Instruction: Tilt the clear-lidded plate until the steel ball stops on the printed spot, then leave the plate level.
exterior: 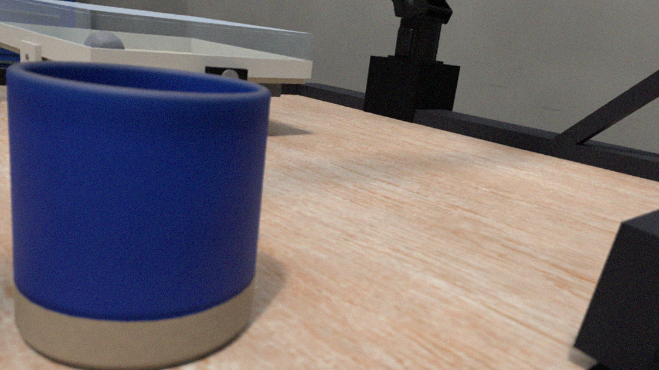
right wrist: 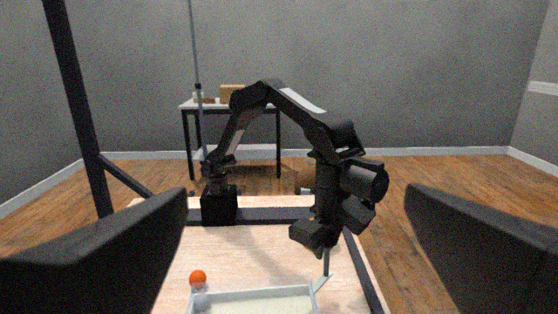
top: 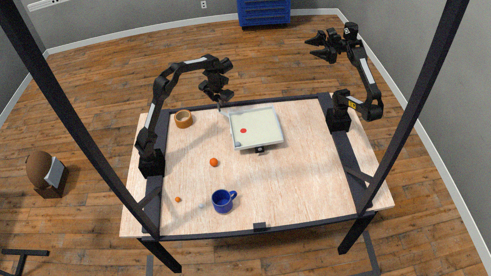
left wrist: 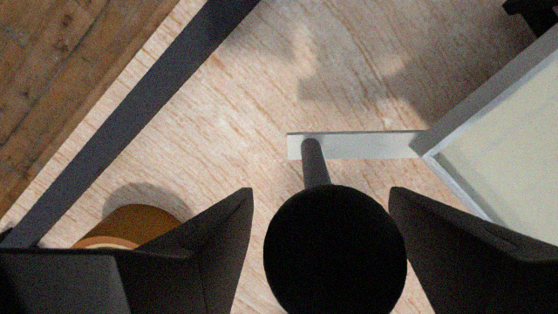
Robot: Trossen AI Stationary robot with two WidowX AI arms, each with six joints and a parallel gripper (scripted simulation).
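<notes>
My left gripper (top: 216, 97) (left wrist: 320, 197) (right wrist: 326, 251), its black fingers spread around a dark round-topped knob (left wrist: 335, 249) with no grip that I can confirm, hovers at the pale arm (top: 223, 113) (left wrist: 362, 145) (right wrist: 322, 283) jutting from a corner of the clear-lidded, cream-floored square plate (top: 255, 146) (exterior: 163, 60) (left wrist: 484, 93) (right wrist: 257, 293). The grey steel ball (top: 237, 144) (exterior: 104, 39) (right wrist: 201, 302) sits in another corner of the plate, on the mug side, short of the red printed spot (top: 243, 130); the spot lies inward, toward the plate's middle, so the coming tilt probably needs to lift the ball's corner. My right gripper (top: 307, 48) (right wrist: 296, 196), spread wide (a bystander, it seems), is farther off. A blue ceramic-looking mug (top: 222, 201) (exterior: 131, 194) stands on the pale wooden table (top: 291, 185) (exterior: 421, 254) (left wrist: 209, 131) (right wrist: 244, 249) in a grey-walled, plank-floored room.
</notes>
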